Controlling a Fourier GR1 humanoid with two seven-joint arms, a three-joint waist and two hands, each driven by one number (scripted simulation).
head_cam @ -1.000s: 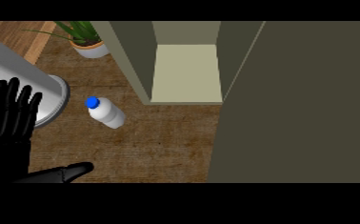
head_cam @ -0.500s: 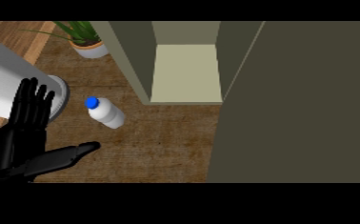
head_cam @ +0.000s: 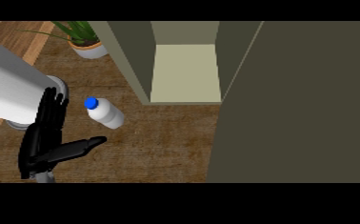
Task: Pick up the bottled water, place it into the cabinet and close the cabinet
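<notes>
**Bottled water waits on the tabletop as the left hand lines up**

Bottled water (head_cam: 105, 114) stands upright on the wooden tabletop (head_cam: 162, 142), blue cap pointing up, just left of the cabinet (head_cam: 184, 73) front. Nothing holds it. The left hand (head_cam: 44, 135) sits near it at the lower left, fingers straight and close together, thumb stuck out toward the bottle but not touching. The right hand shows nowhere in the head view.

The step in hand looks like the approach before the pick. The next move calls for bringing the hand across to the bottle, closing round its body, then lifting and carrying it right and up into the open compartment with the pale shelf floor.

The cabinet door (head_cam: 295, 104) stands open and fills the right side of the view; it has to be swung shut last. A large white-grey rounded object (head_cam: 25, 96) lies right beside the hand's fingertips and could crowd the reach. A potted plant (head_cam: 85, 39) stands at the upper left, well apart from the path.
</notes>
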